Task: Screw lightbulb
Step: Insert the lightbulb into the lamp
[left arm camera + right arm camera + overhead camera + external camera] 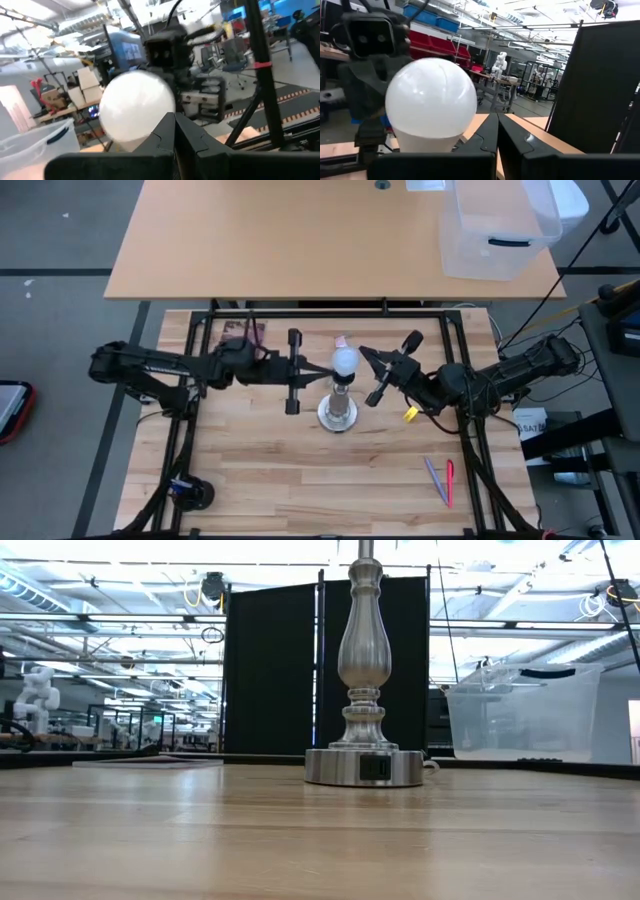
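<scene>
Lightbulb (345, 360) seated atop the silver lamp stand (338, 412) at mid-table.
It is flanked by the left gripper (318, 370) and right gripper (366, 358), both closed and holding nothing.

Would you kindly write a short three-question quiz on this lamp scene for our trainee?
1. True or false: the bulb sits on top of the lamp.
2. What lies on the table near its front right corner? A) pens B) scissors C) a cup
3. Fill in: the left gripper and right gripper flank the bulb, both with fingers ____.

Key: 1 true; 2 A, the pens; 3 shut.
</scene>
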Tool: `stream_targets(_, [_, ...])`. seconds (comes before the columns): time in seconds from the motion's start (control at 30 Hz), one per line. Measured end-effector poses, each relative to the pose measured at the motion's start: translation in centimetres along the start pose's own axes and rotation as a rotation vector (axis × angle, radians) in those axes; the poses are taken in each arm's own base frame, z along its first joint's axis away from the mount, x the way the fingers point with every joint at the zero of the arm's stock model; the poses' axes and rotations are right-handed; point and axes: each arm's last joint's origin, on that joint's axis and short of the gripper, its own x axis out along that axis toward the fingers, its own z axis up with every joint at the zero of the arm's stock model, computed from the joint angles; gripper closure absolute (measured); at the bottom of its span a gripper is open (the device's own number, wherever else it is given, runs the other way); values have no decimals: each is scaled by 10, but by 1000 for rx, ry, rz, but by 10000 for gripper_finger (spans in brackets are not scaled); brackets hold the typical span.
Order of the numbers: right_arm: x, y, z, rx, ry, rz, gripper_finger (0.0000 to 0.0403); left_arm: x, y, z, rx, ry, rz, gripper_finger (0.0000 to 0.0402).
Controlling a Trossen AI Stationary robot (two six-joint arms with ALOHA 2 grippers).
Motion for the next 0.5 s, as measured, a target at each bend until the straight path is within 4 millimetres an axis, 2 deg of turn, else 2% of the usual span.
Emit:
stream_targets(0.23, [1,-1,9,8,-25,39,403,1,7,-1,-22,-17,27,399])
stream_targets(0.5, [2,0,6,17,2,48,403,0,11,-3,-25,-14,36,399])
